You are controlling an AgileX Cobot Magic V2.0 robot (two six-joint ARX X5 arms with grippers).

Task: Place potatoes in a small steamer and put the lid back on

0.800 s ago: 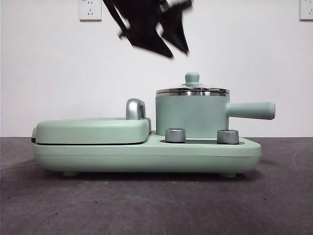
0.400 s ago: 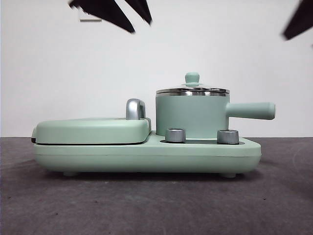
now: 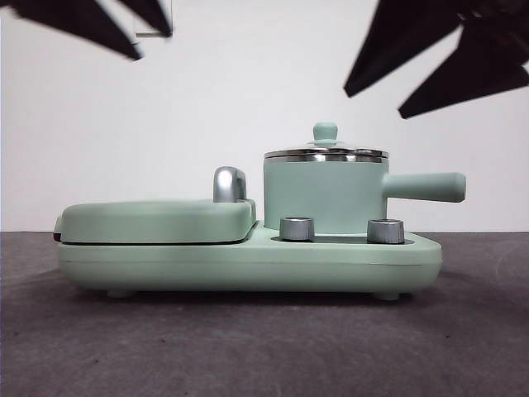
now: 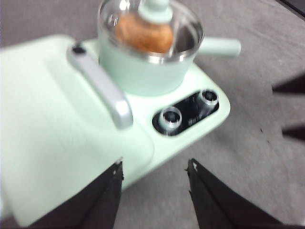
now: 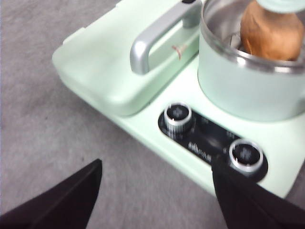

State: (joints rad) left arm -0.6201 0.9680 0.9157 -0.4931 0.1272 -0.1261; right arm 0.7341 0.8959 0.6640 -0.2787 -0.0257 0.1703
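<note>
The lid (image 3: 326, 152) sits on the small steamer (image 3: 324, 195), which stands on the mint cooker base (image 3: 248, 263) beside the flat griddle cover (image 3: 155, 220) on the grey desk (image 3: 264, 347). Through the glass, one potato lies inside the pot. The left pincer (image 4: 153, 179) is released and empty, above the desk near the griddle. The right pincer (image 5: 157, 183) is likewise spread and empty, well above the two chrome knobs (image 5: 177, 117).

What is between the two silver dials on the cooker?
Only a bare black panel with small print lies between the two dials, seen in the right wrist view.
</note>
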